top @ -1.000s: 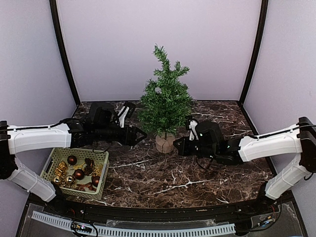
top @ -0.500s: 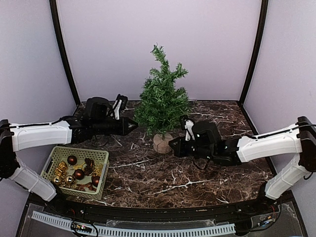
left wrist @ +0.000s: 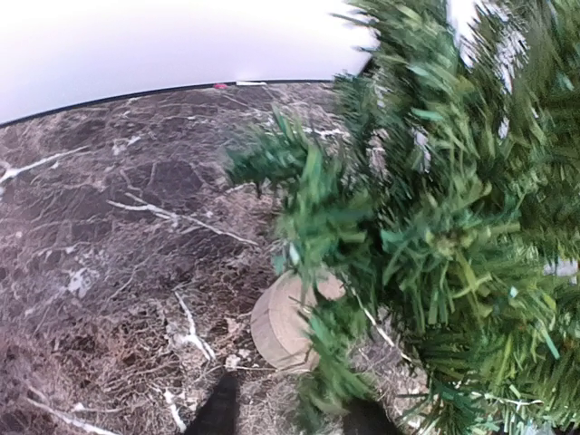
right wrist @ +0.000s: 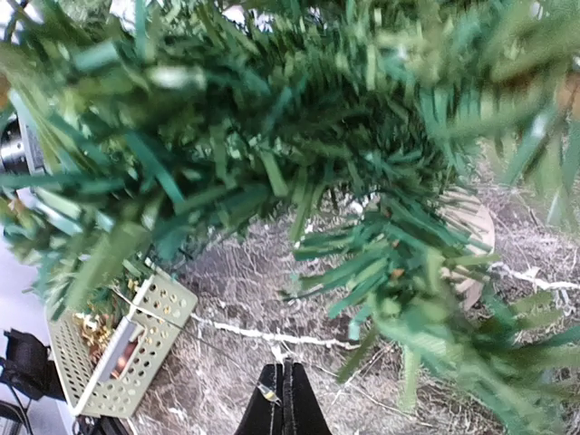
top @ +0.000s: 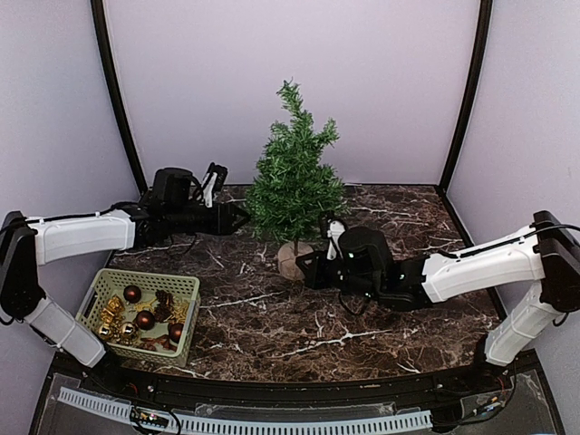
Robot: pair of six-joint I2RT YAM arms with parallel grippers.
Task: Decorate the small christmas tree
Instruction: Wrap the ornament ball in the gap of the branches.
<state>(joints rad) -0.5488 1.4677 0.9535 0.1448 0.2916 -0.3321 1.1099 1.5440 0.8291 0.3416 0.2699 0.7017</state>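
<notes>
While the small christmas tree (top: 294,186) is standing upright at mid-table in the top view, the left gripper (top: 243,217) is meeting its lower branches from the left, the right gripper (top: 306,269) sitting just right of its base (top: 292,261). Left wrist: fingers (left wrist: 217,410) are standing apart with a sprig between, treetop cut off. Right wrist: jaws are pressing shut; blurred needles are hiding the trunk.

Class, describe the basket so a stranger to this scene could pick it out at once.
Find the dark marble table. At its near left corner sits the basket. It alone is a pale-green perforated box, filled with gold and dark-red ornaments.
</notes>
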